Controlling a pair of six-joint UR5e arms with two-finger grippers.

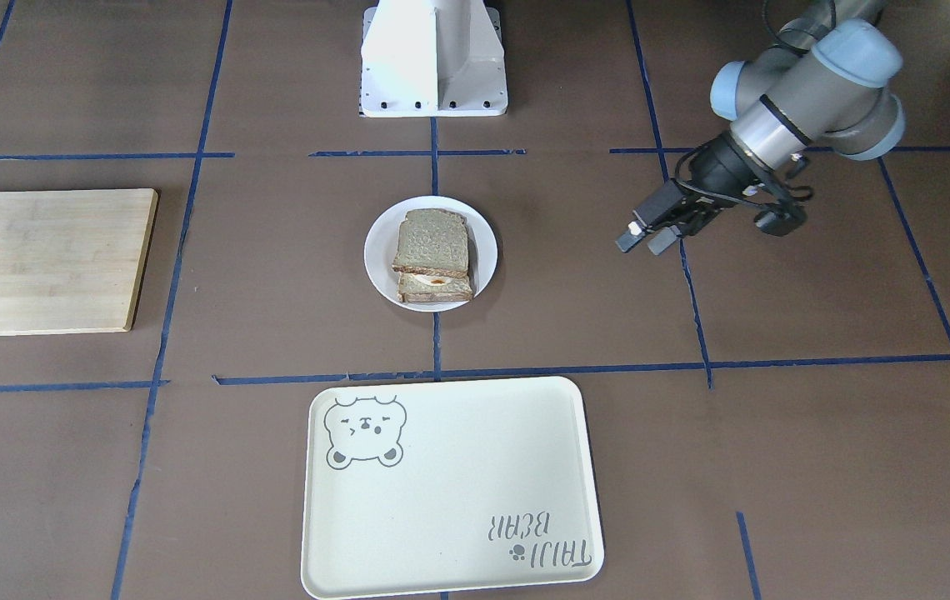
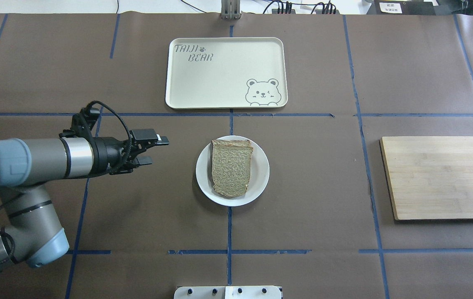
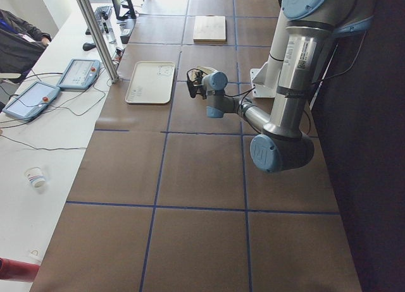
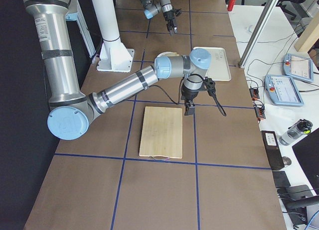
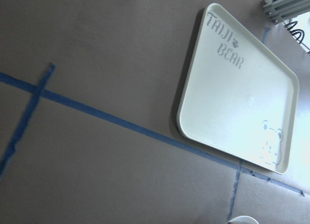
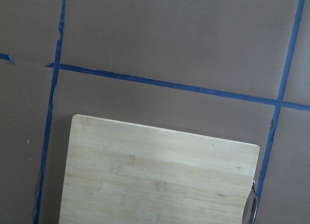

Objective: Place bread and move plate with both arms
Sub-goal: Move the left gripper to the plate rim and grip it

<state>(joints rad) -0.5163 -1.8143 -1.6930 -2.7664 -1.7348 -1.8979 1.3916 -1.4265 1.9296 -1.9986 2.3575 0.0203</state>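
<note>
The white plate [image 2: 204, 174] sits at the table's middle; it also shows in the front view [image 1: 382, 250]. The plain bread [image 2: 231, 168] lies on top of a slice with egg [image 1: 435, 286] on the plate, and the top slice shows in the front view [image 1: 432, 242]. My left gripper [image 2: 153, 151] is open and empty, hovering left of the plate with a gap between them; in the front view [image 1: 646, 237] it is at the right. My right gripper [image 4: 189, 108] hangs over the far edge of the wooden board; it is open.
A cream tray with a bear drawing [image 2: 220, 83] lies beyond the plate, away from the robot, and shows in the left wrist view [image 5: 232, 103]. A wooden cutting board [image 2: 440, 176] lies on the robot's right and shows in the right wrist view [image 6: 160, 180]. The white pedestal base [image 1: 433, 58] stands at the robot's side.
</note>
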